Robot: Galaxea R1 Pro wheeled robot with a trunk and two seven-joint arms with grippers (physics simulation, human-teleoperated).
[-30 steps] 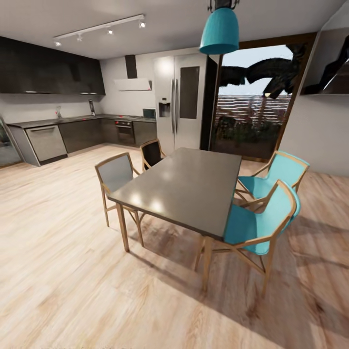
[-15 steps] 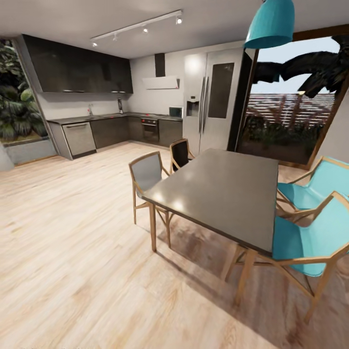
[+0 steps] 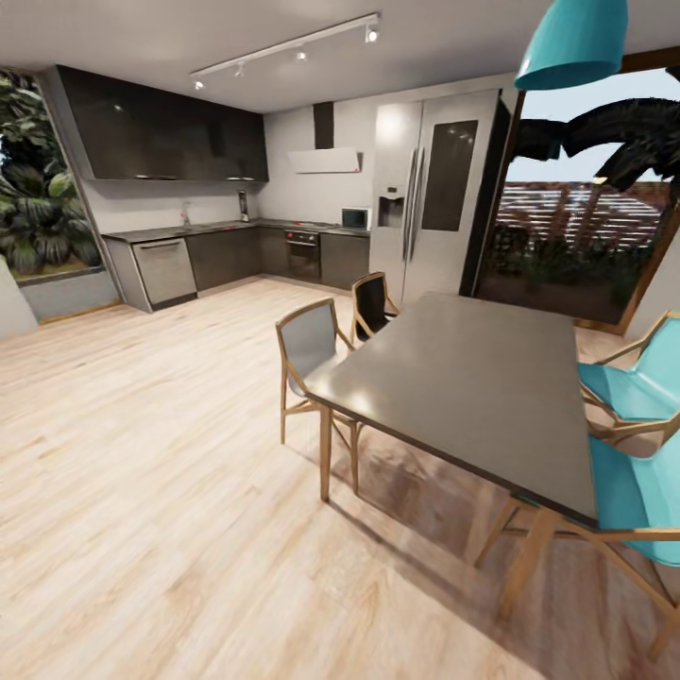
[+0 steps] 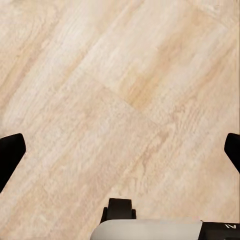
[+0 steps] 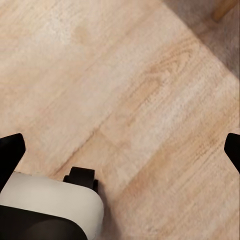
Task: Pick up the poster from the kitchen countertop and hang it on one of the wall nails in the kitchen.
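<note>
Both hands, left (image 4: 120,150) and right (image 5: 120,145), are held spread and empty over the floor (image 3: 142,491), while the kitchen surface (image 3: 179,229) has been brought further into view, the poster being unseen.

Head view facing distant kitchen countertop (image 3: 222,228), both wrist views down at, seemingly, shared wooden floor (image 4: 120,100)

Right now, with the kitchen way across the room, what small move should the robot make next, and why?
Probably roll forward and left over the wooden floor toward the kitchen countertop, which stands far off, keeping the dining table on the right. Both wrist cameras show bare floor between wide-apart fingertips, so nothing is held yet.
</note>
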